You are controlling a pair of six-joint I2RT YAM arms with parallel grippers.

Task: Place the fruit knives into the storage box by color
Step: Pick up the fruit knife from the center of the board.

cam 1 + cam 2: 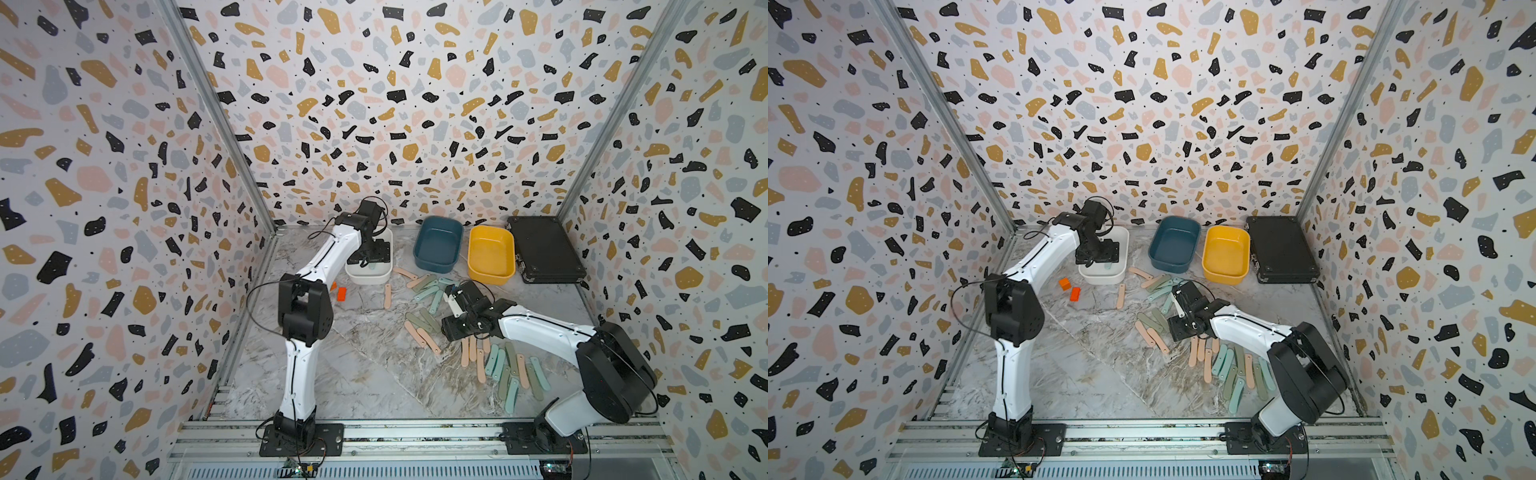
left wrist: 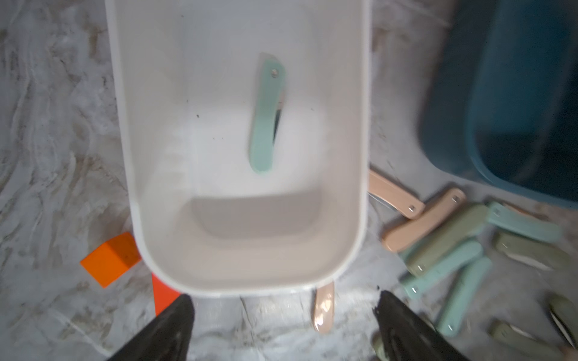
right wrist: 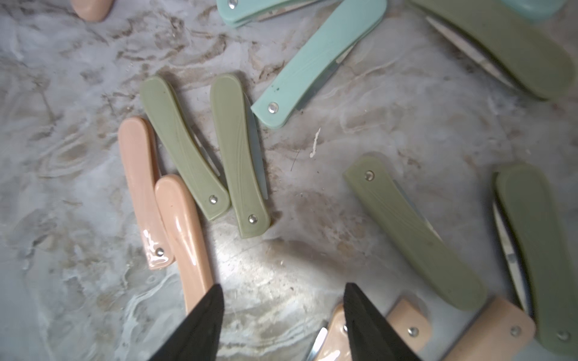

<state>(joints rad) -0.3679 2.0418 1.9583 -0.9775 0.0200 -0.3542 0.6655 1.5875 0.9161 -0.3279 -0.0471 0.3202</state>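
Observation:
My left gripper (image 2: 285,295) hangs open over the near end of the white storage box (image 2: 125,156), with nothing between its fingers. One mint-blue fruit knife (image 2: 266,118) lies flat on that box's floor. In both top views the left gripper (image 1: 370,253) is above the white box (image 1: 368,280). My right gripper (image 3: 283,285) is open low over bare table among scattered fruit knives. Two sage green knives (image 3: 184,150) and two peach-pink knives (image 3: 140,187) lie just beyond its tips. The teal box (image 1: 436,264) and the yellow box (image 1: 490,277) look empty.
A closed black case (image 1: 544,249) lies right of the yellow box. Two orange blocks (image 1: 341,294) sit by the white box's near corner. Several more knives lie in a row at the front right (image 1: 503,370), beside the right arm. Patterned walls enclose three sides.

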